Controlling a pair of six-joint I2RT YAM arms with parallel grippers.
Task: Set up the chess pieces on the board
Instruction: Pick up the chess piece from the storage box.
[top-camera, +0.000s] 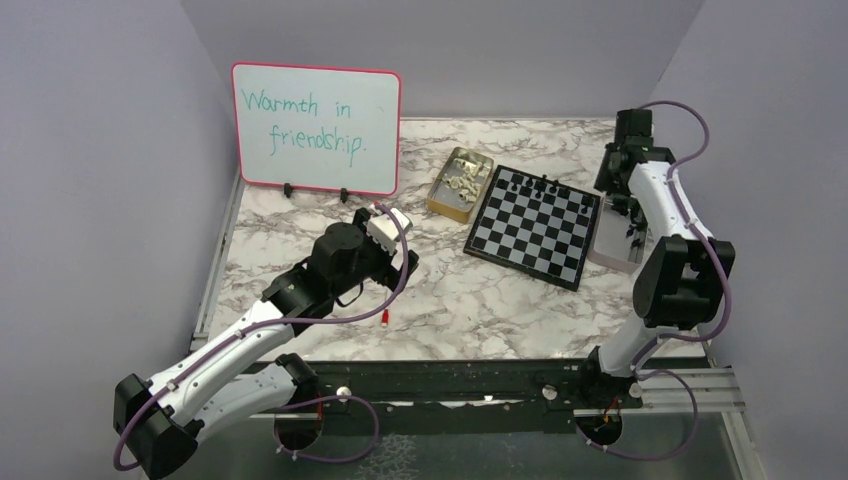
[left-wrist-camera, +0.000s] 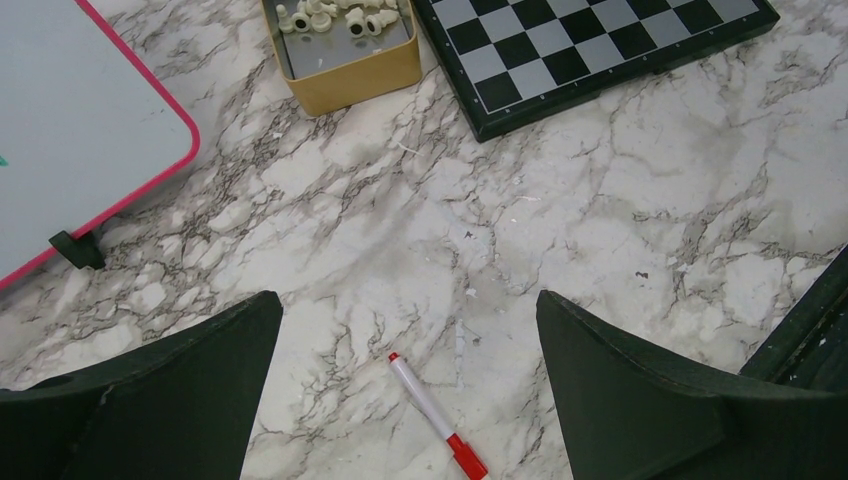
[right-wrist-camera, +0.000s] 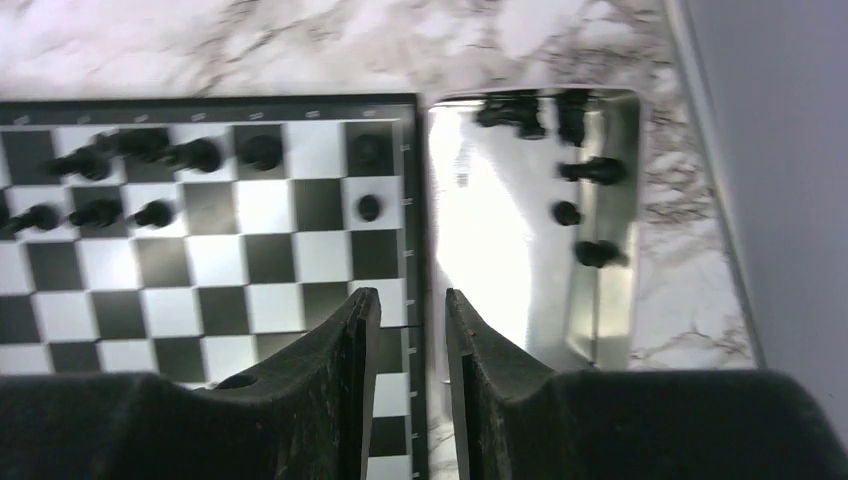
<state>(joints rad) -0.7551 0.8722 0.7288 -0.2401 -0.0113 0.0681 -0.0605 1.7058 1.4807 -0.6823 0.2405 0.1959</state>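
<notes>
The board (top-camera: 535, 225) lies right of centre, with several black chess pieces (top-camera: 540, 185) along its far rows. In the right wrist view those black pieces (right-wrist-camera: 150, 150) stand on the board (right-wrist-camera: 290, 260). More black pieces (right-wrist-camera: 590, 170) lie in a shiny silver tray (right-wrist-camera: 600, 310) beside the board. My right gripper (right-wrist-camera: 412, 297) hovers over the board's edge next to that tray, open by a narrow gap with nothing in it. Pale cream pieces (left-wrist-camera: 340, 15) fill a gold tin (left-wrist-camera: 345, 75). My left gripper (left-wrist-camera: 410, 310) is open wide over bare marble.
A red and white marker (left-wrist-camera: 430, 410) lies on the marble between my left fingers. The pink-framed whiteboard (top-camera: 315, 125) stands at the back left. The gold tin (top-camera: 460, 182) sits between it and the board. Grey walls close in both sides.
</notes>
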